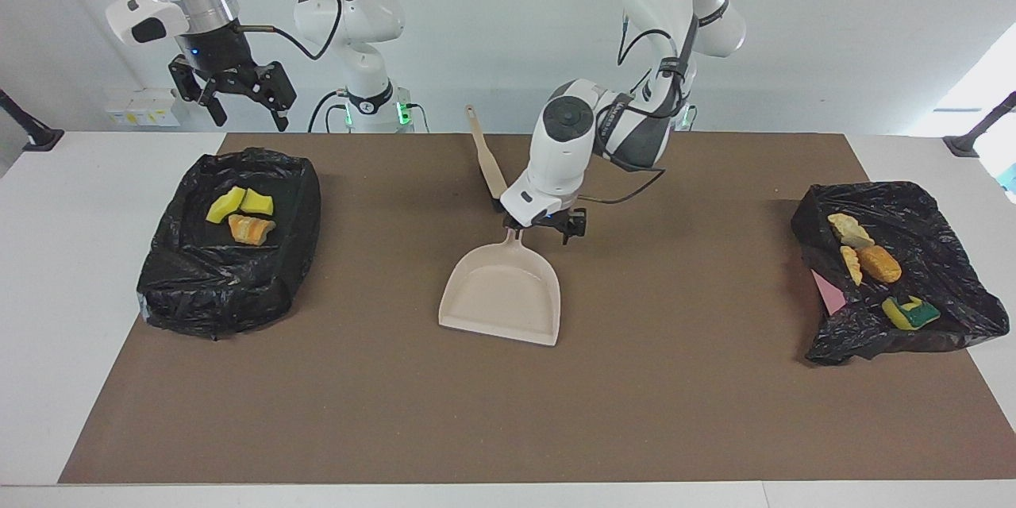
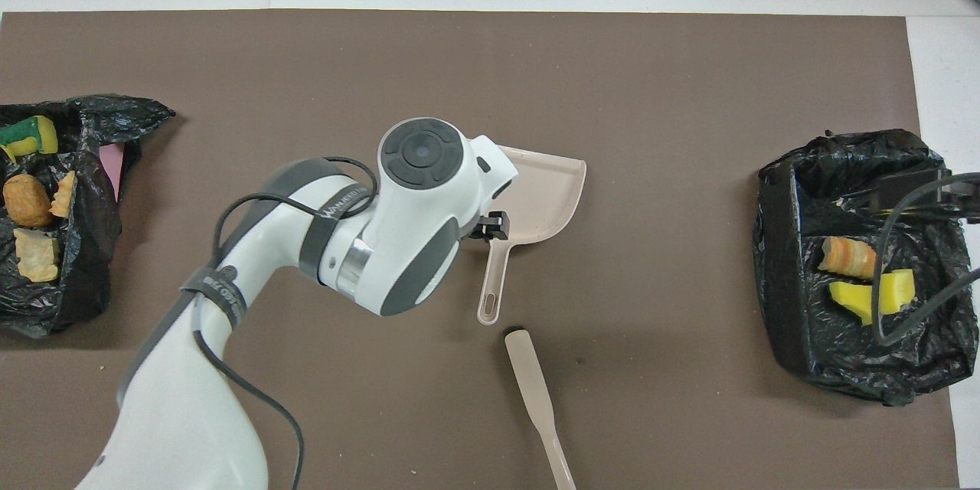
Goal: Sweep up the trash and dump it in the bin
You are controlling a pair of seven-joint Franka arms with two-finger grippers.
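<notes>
Trash (image 1: 240, 214) sits in both bins (image 1: 230, 242); mat looks clear. Dustpan (image 1: 502, 294) down, left gripper (image 1: 548, 224) apparently released; right gripper (image 1: 230, 91) open, waiting.

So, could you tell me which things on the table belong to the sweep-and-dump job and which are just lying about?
Belongs to the job:
- dustpan, empty on the mat
- brush
- trash in the bin at the right arm's end
- trash pieces in the other bin

Just lying about:
- nothing; the pink under that bag is the bin's side
</notes>
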